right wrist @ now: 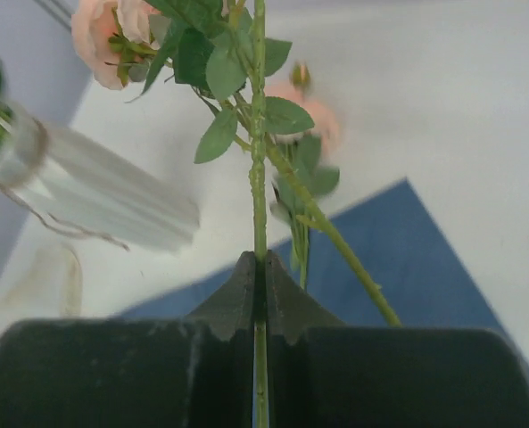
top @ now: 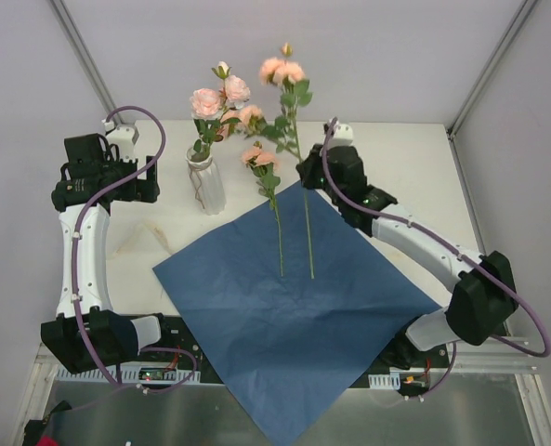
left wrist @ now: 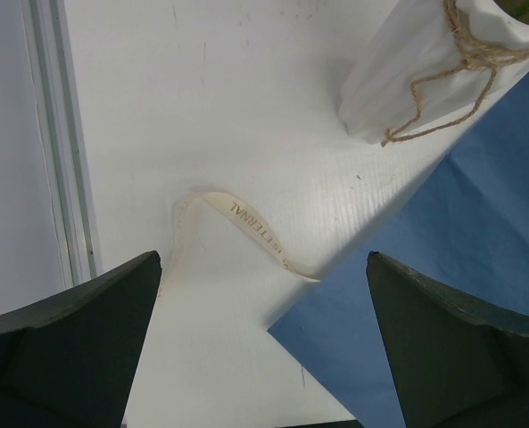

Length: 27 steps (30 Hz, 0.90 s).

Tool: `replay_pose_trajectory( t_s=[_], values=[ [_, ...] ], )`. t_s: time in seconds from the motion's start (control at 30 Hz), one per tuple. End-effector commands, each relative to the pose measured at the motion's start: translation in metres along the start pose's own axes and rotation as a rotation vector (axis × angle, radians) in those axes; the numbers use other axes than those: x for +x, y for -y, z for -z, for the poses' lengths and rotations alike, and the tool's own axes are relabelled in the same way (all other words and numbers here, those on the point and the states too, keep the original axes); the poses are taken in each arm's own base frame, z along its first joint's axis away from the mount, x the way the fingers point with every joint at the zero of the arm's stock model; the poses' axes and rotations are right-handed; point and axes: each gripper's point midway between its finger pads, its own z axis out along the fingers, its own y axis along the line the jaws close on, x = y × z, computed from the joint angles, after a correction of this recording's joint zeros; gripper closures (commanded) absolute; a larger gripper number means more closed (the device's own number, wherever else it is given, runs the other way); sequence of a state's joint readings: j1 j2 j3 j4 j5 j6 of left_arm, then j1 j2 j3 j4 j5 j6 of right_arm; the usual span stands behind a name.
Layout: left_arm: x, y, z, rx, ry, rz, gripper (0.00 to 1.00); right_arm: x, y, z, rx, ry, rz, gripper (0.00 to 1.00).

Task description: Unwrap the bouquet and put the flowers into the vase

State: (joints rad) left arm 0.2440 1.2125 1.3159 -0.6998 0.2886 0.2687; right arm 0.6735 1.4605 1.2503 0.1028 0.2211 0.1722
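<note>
Right fingers (right wrist: 244, 301): we found them closed tight on one rose's (top: 282, 71) thin green stem, at the blue paper's (top: 294, 325) 12 o'clock corner.
Left fingers (left wrist: 86, 330): spread wide, gripping nothing, over the cream ribbon (left wrist: 246, 223) on the table (top: 414, 177).
Vase (top: 206, 181): upright at the paper's 10 o'clock, holding several roses (top: 221, 100).
Loose rose (top: 261, 158): at the held stem's 9 o'clock, its stem over the paper.

Top view | white table (top: 414, 177) bore a blue paper sheet (top: 294, 316), spread flat as a diamond from centre to 6 o'clock, near corner past the table's edge | cream printed ribbon (left wrist: 246, 220) lay curled at the sheet's 9 o'clock | grey frame struts (top: 78, 51) rose at 11 and 1 o'clock.
</note>
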Motion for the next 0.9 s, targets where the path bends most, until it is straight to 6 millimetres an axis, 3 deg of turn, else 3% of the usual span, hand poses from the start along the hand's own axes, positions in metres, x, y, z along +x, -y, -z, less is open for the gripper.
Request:
replay_pose_trajectory(
  t_s=[0.0, 0.1, 0.2, 0.33, 0.6, 0.77, 0.87],
  values=[
    [-0.007, 0.007, 0.013, 0.024, 0.032, 0.000, 0.01, 0.068, 0.015, 0.010, 0.039, -0.116, -0.120, 0.99],
    [-0.008, 0.007, 0.014, 0.024, 0.033, -0.004, 0.01, 0.091, 0.015, -0.001, 0.033, -0.232, -0.219, 0.99],
    [-0.010, 0.008, 0.017, 0.030, 0.041, -0.008, 0.01, 0.129, 0.026, 0.002, 0.106, -0.372, -0.160, 0.99],
    [-0.007, 0.010, 0.019, 0.033, 0.041, -0.015, 0.01, 0.142, 0.038, 0.002, 0.159, -0.413, -0.122, 0.99],
    [-0.004, 0.010, 0.015, 0.041, 0.028, -0.008, 0.01, 0.204, 0.079, 0.005, 0.311, -0.653, 0.025, 0.98],
    [-0.002, 0.010, 0.013, 0.041, 0.021, -0.007, 0.01, 0.224, 0.093, -0.005, 0.343, -0.701, 0.079, 0.84],
    [-0.003, 0.009, 0.013, 0.038, 0.022, -0.011, 0.01, 0.227, 0.097, -0.013, 0.349, -0.708, 0.080, 0.83]
  ],
)
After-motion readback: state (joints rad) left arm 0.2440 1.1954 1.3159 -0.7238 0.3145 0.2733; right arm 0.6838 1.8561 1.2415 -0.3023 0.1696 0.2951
